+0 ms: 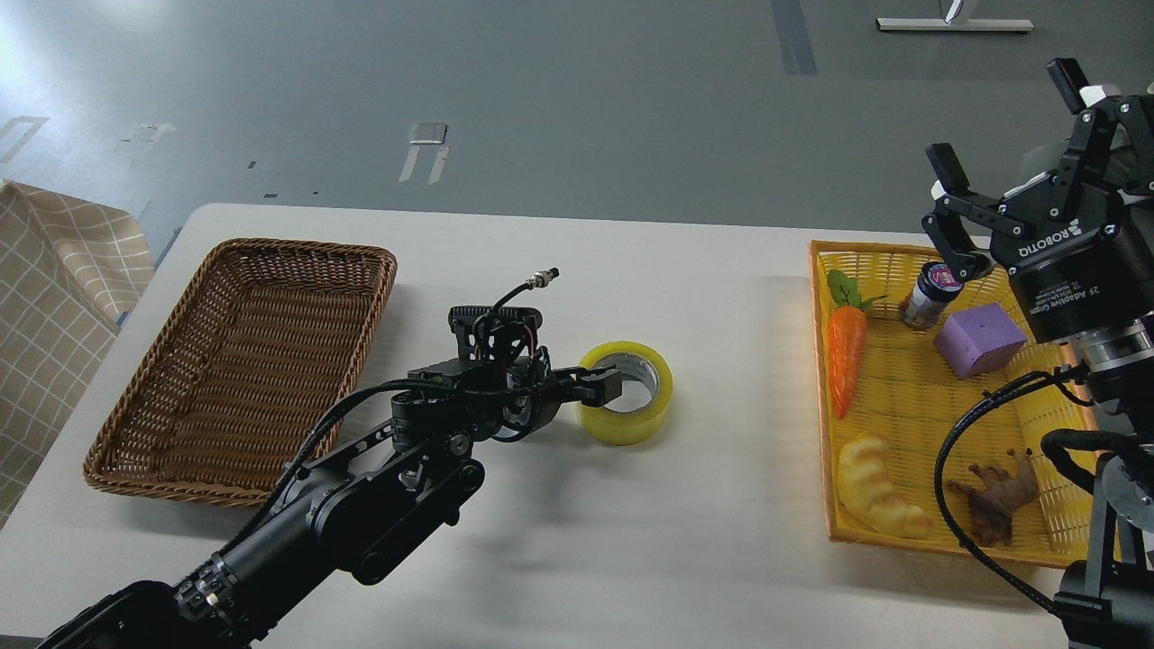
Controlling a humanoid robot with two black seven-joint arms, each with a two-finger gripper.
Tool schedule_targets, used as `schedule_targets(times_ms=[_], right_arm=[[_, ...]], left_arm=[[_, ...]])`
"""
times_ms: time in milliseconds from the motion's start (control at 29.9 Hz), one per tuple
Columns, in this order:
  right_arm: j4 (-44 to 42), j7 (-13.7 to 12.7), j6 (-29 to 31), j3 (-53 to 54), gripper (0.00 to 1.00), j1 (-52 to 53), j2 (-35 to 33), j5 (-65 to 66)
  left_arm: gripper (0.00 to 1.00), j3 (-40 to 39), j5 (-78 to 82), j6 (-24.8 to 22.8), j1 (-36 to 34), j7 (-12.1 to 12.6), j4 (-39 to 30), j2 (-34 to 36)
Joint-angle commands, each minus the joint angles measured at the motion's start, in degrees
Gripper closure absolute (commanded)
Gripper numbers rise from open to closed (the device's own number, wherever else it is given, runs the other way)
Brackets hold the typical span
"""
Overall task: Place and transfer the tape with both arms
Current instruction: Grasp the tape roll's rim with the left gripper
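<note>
Sitting mid-counter (721, 505), the translucent yellow tape roll (628, 405) had the left fingers (602, 386) still open around its wall; the right gripper (1010, 144) hung open above the yellow tray (822, 379), so basket placement apparently remained.

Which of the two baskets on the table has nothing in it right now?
The brown wicker basket on the left shows only bare weave inside. The yellow basket on the right holds a toy carrot, a purple block and other items.
</note>
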State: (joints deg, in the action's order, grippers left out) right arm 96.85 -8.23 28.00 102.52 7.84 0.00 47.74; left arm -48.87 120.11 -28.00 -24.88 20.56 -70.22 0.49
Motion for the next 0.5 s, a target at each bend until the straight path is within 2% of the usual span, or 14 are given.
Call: schedule_targets(times_ms=[0,334,401,468], right_arm=[[0.0,0.1,0.0,0.0,0.00,-0.1,0.0,0.1],[0.0,0.0,0.0,0.0,0.00,-0.3,0.0,0.1],[0.0,0.1,0.0,0.0,0.00,-0.8,0.0,0.1],[0.1,0.1,0.0,0.0,0.00,-1.0,0.0,0.1]], left_arm=[[0.48,1.2,0.0,0.0,-0.4,0.1,0.3,0.0],[0.50,5.0,-0.2,0.0,-2.2,0.0,0.4,0.3],[0.67,5.0,-0.1,0.0,-2.3,0.0,0.4,0.3],[0.78,5.0,-0.1,0.0,-2.8,0.0,0.4,0.3]])
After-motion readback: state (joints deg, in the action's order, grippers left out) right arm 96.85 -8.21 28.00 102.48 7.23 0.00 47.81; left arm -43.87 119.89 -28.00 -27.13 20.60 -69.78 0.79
